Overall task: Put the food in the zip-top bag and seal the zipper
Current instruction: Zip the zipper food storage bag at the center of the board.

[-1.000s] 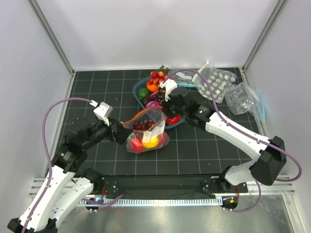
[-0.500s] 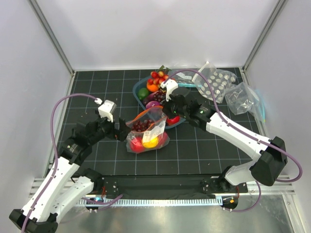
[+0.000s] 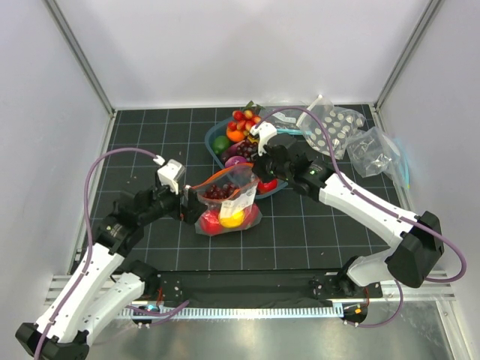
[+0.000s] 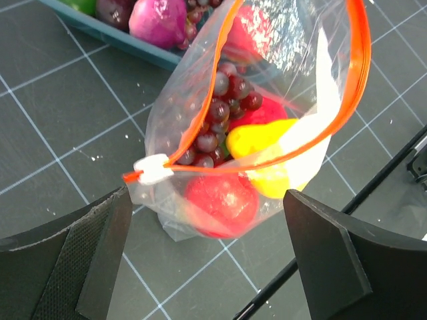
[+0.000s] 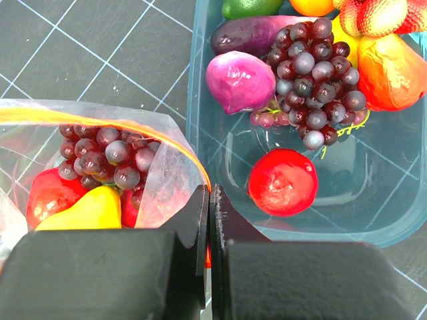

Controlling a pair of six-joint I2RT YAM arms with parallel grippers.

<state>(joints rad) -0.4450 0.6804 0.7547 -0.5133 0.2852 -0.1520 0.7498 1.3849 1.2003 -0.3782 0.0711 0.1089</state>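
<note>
- The black surface (image 3: 150,142) is bare to the left of the bag and in front of it.
- A blue tray (image 5: 360,200) sits just behind the bag.
- The zip-top bag (image 3: 229,206) stands mid-surface with its mouth open and facing up.
- The left hand (image 3: 188,204) has its fingers wide apart, just beside the bag's left corner.
- The right hand (image 5: 210,200) is pinched tight on the bag's right rim.
- The zipper (image 4: 363,67) runs long from hand to hand, gaping in a loop.
- The food (image 4: 223,200) lies inside: grapes (image 4: 220,113), red and yellow.
</note>
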